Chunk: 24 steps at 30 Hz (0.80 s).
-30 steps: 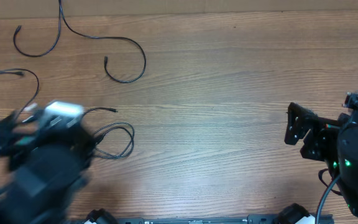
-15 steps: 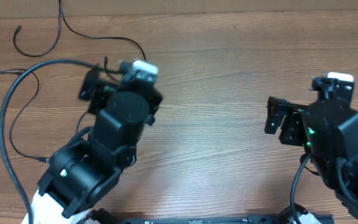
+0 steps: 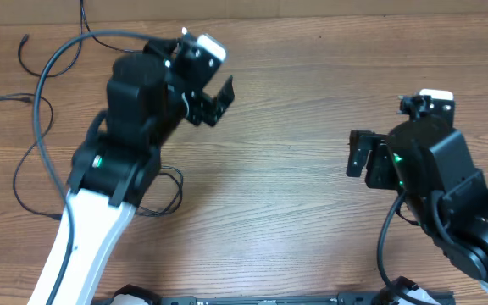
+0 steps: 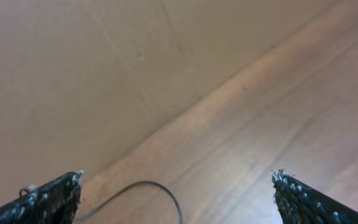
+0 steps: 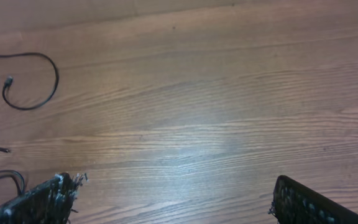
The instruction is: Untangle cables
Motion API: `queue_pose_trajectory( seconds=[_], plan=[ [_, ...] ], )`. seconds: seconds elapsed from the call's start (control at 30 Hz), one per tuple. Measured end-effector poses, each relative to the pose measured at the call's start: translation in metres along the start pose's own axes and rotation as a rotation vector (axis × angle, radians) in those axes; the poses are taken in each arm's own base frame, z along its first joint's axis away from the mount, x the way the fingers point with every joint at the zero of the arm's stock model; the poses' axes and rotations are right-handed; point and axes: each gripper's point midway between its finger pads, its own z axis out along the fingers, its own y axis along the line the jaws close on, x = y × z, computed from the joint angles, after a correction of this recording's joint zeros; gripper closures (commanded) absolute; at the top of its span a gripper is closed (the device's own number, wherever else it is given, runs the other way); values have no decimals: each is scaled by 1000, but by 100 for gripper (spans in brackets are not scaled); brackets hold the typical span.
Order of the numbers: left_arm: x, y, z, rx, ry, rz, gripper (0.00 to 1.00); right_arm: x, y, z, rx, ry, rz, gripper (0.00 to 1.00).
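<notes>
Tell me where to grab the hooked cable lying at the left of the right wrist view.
Grip the hooked cable at the outer bend of its hook, coming down from the bare-wood side. There the strand lies single and flat, apart from its plug end.

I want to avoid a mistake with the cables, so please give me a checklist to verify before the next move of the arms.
1. Left pincer open and empty: ok.
2. Right pincer open and empty: ok.
3. Looped cable with plug end lying loose on the wooden table, nothing crossing it: ok.
4. Coiled cable beside the left arm fully visible: not ok, the arm covers part.
5. Coiled cable free of knots: cannot tell.
6. Pincers apart from each other: ok.
</notes>
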Motion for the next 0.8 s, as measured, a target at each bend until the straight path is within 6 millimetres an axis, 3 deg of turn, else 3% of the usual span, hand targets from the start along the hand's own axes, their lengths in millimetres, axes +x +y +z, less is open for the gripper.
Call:
queue_pose_trajectory(
  seconds=[0.17, 0.27, 0.37, 0.47, 0.6, 0.7, 0.8],
  plan=[
    [-13, 50, 44, -141, -119, 18, 0, 4, 9, 7, -23, 38, -9, 0],
    [-19, 79, 54, -251, -167, 14, 0, 7, 14, 9, -43, 58, -11, 0],
    [-1, 98, 54, -343, -96, -1, 0, 8, 18, 9, -61, 65, -10, 0],
    [25, 97, 50, -355, 31, 17, 0, 5, 21, 9, -77, 53, -6, 0],
    [57, 71, 25, -229, 186, 73, 0, -2, 27, 10, -99, 28, -8, 0],
    [38, 63, -16, -179, 109, 105, 1, -3, 28, 11, -100, 27, -12, 0],
    [17, 69, -67, -225, -13, 121, 0, -4, 29, 13, -99, 27, -16, 0]
  ],
)
